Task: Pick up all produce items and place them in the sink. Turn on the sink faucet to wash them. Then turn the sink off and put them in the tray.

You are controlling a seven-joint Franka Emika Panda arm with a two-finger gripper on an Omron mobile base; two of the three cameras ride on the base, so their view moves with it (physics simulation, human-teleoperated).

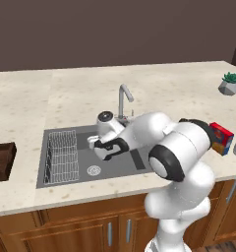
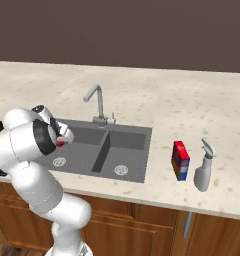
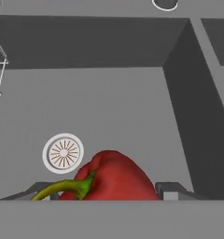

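The glossy red bell pepper with a curved green stem (image 3: 111, 179) hung over the left basin of the dark grey rectangular double-basin sink (image 1: 134, 165), low in the middle of the hand view, just right of the round silver drain (image 3: 63, 153). It sat between the two dark finger tips of the arm's two-finger gripper (image 3: 109, 191), which stood fairly wide and closed on the pepper's flanks, so I judged it was carried, not yet let go. In the left base view the gripper was at the frame's centre, above the basin and beside the silver wire rack (image 1: 61, 156).

By my reckoning the task was early: the pepper was picked up but not yet set down in the basin. The slim silver-grey hooked faucet (image 1: 123, 101) showed no water running. Washing, shutting it off, and moving the pepper to the dark brown wooden tray (image 1: 2, 161) at the left edge all remained.
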